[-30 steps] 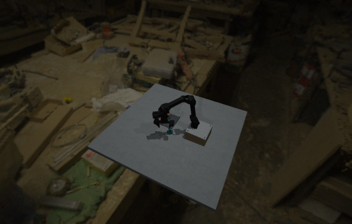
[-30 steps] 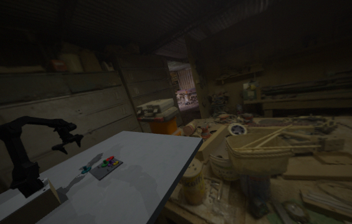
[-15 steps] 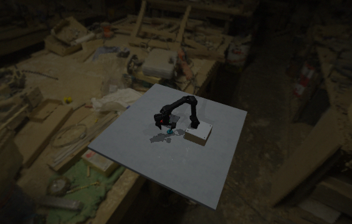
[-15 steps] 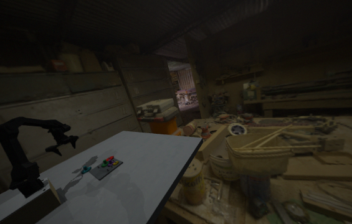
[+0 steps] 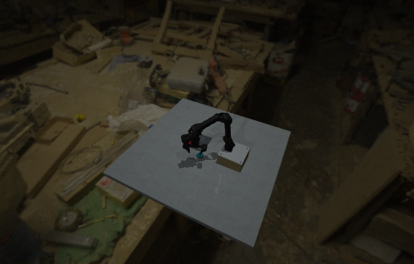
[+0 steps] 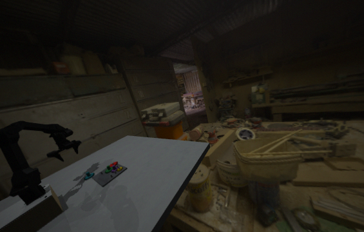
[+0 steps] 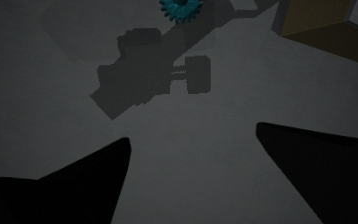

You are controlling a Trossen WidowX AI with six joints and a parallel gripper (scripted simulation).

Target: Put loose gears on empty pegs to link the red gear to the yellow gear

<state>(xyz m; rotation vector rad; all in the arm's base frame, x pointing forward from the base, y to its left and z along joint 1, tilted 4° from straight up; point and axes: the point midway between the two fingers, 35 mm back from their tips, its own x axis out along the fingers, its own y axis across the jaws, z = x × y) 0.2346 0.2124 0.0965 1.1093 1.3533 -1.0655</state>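
The grey board lies on the table. On it, in the exterior view, a red gear, a green gear, a purple gear and a yellow gear stand close together; tooth contact and flat seating are too small to tell. A loose teal gear stands on the table beside the board, cut off by the top edge of the wrist view. My gripper is open and empty, high above the table, off to the side of the teal gear. The arm partly hides the board in the top view.
The arm's base box stands near the teal gear. The arm's shadow falls on the table. Workshop clutter lies beyond the table's edges.
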